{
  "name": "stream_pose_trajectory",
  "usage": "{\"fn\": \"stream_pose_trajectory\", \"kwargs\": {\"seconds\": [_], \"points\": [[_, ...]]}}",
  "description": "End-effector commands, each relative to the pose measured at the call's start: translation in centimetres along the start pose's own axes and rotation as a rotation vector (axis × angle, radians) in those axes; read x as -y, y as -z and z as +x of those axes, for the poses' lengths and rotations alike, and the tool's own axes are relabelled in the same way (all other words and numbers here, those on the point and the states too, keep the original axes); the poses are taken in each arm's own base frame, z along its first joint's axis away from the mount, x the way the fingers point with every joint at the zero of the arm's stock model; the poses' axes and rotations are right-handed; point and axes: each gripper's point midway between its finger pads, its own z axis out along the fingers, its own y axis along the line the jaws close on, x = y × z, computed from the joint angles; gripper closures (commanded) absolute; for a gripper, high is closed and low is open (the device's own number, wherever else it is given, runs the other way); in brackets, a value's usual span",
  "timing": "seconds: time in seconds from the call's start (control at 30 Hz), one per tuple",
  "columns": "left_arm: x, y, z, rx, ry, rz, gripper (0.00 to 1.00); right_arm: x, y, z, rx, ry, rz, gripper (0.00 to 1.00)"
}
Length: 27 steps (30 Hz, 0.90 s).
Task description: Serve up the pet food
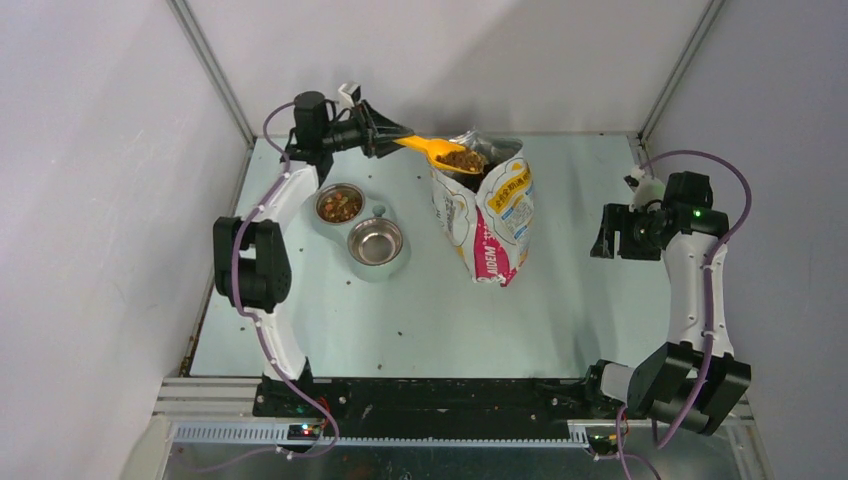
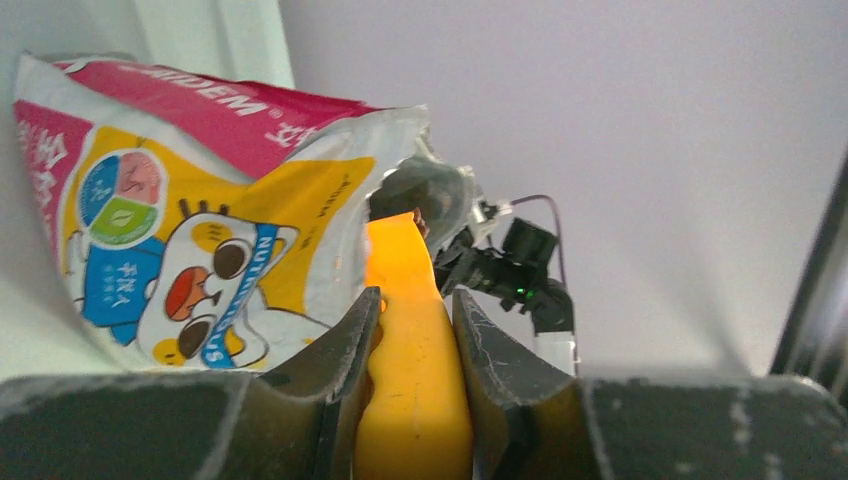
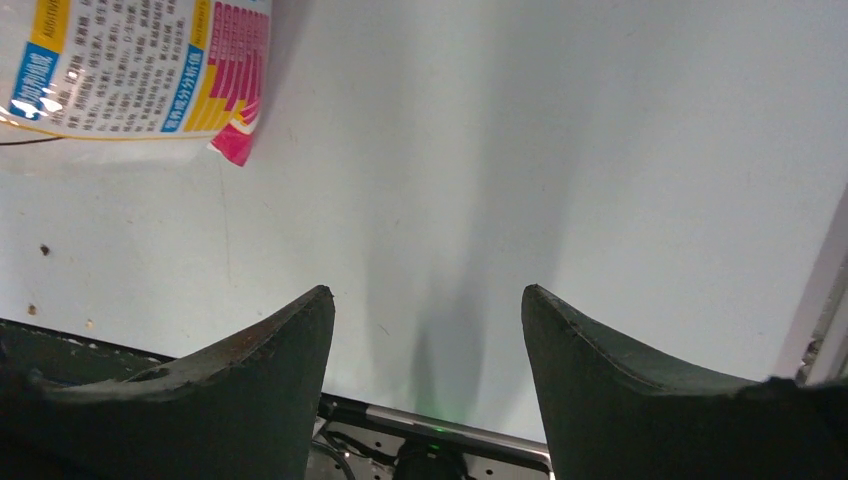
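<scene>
Scuffed left fingers (image 2: 335, 365) pinching smooth orange scoop (image 2: 410, 400), lumpy kibble (image 1: 463, 158) apparently over bag (image 1: 495, 220)

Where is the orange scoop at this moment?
In the top view, the scoop is at the far middle, held by the left end effector. It carries kibble over the open mouth of the bag.

Pale table (image 1: 560, 320); bag (image 1: 495, 215) and twin-bowl feeder (image 1: 330, 228) on it.

Pale grey walls (image 1: 90, 200) enclose a pale green surface (image 1: 420, 330) on three sides, with metal posts (image 1: 212, 75) at the far corners.
</scene>
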Motion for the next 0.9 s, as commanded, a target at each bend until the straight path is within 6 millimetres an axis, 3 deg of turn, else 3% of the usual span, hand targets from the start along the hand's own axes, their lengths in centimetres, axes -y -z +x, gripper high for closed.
{"fn": "stream_pose_trajectory", "kwargs": {"seconds": [0.0, 0.17, 0.3, 0.37, 0.4, 0.5, 0.7, 0.83, 0.87], "points": [[3.6, 0.4, -0.5, -0.012, -0.029, 0.141, 1.00, 1.1, 0.8, -0.9, -0.008, 0.083, 0.056, 0.29], [2.4, -2.5, -0.7, -0.070, -0.029, 0.176, 1.00, 1.4, 0.9, -0.8, -0.037, 0.100, 0.075, 0.28], [3.3, -1.0, -1.8, -0.017, -0.019, 0.200, 1.00, 1.3, 1.2, -1.1, -0.039, 0.112, 0.081, 0.28], [2.7, -1.5, -3.8, 0.059, 0.014, 0.182, 1.00, 1.5, 1.3, -0.8, -0.049, 0.124, 0.092, 0.28], [4.9, -2.2, -4.0, 0.045, -0.032, 0.190, 1.00, 1.5, 1.2, -0.7, -0.054, 0.125, 0.091, 0.28], [6.4, -2.5, -3.7, -0.013, -0.093, 0.206, 1.00, 1.3, 0.9, -0.6, -0.087, 0.133, 0.080, 0.28], [3.7, -1.2, -3.4, -0.004, -0.023, 0.179, 1.00, 1.4, 0.7, -1.0, -0.085, 0.133, 0.085, 0.28], [5.5, -0.4, -3.7, 0.023, -0.053, 0.227, 1.00, 1.3, 0.9, -1.2, -0.070, 0.144, 0.090, 0.28], [5.0, -0.7, -3.8, 0.017, -0.042, 0.219, 1.00, 1.4, 0.8, -1.2, -0.073, 0.144, 0.094, 0.28]]}}
